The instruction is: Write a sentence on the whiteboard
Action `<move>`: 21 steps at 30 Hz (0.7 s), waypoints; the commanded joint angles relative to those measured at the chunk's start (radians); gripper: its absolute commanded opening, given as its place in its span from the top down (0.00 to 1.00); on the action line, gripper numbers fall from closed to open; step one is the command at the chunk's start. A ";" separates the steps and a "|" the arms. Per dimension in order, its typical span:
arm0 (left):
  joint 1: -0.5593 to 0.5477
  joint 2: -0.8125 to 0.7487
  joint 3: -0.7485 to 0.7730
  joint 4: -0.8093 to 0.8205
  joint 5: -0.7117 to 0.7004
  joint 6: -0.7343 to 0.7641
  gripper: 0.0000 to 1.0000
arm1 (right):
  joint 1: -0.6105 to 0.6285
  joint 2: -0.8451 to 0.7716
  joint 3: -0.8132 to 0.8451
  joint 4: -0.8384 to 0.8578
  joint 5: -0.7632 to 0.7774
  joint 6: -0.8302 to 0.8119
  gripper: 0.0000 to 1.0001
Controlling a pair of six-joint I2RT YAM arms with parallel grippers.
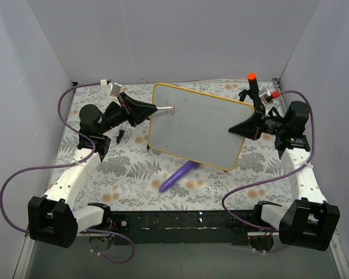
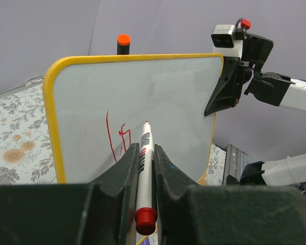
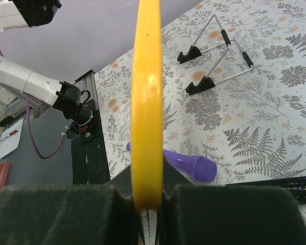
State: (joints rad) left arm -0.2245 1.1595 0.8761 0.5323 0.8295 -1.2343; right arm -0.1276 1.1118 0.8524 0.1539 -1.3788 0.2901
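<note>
The whiteboard (image 1: pixel 200 128) with its yellow frame stands tilted up over the middle of the table. My right gripper (image 1: pixel 240 129) is shut on its right edge. In the right wrist view the frame's yellow edge (image 3: pixel 146 102) runs up from between the right gripper (image 3: pixel 147 178) and its closed jaws. My left gripper (image 1: pixel 153 108) is shut on a white marker (image 2: pixel 144 153) with a red end cap. The marker's tip is at the board face (image 2: pixel 158 92). The sentence (image 2: pixel 117 137) is a few thin red strokes near the board's left side, also visible as red strokes (image 1: pixel 171 109) from above.
A purple tube (image 1: pixel 178 176) lies on the floral cloth in front of the board, seen as the purple tube (image 3: pixel 191 164) from the right wrist. A black marker with an orange cap (image 1: pixel 251 85) stands at the back right. A wire stand (image 3: pixel 214 61) with black feet lies on the cloth.
</note>
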 commanded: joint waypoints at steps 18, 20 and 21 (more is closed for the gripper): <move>-0.024 0.034 -0.023 0.063 -0.027 -0.039 1.00 | 0.003 -0.035 0.011 0.082 -0.049 0.027 0.99; -0.030 0.035 -0.025 0.067 -0.035 -0.036 1.00 | 0.005 -0.035 0.010 0.082 -0.051 0.027 0.99; -0.032 0.034 -0.026 0.069 -0.043 -0.034 1.00 | 0.003 -0.035 0.008 0.082 -0.051 0.027 0.99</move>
State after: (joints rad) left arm -0.2451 1.1995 0.8494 0.5694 0.8143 -1.2755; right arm -0.1276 1.1118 0.8524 0.1539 -1.3800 0.2905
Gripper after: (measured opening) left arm 0.109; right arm 0.101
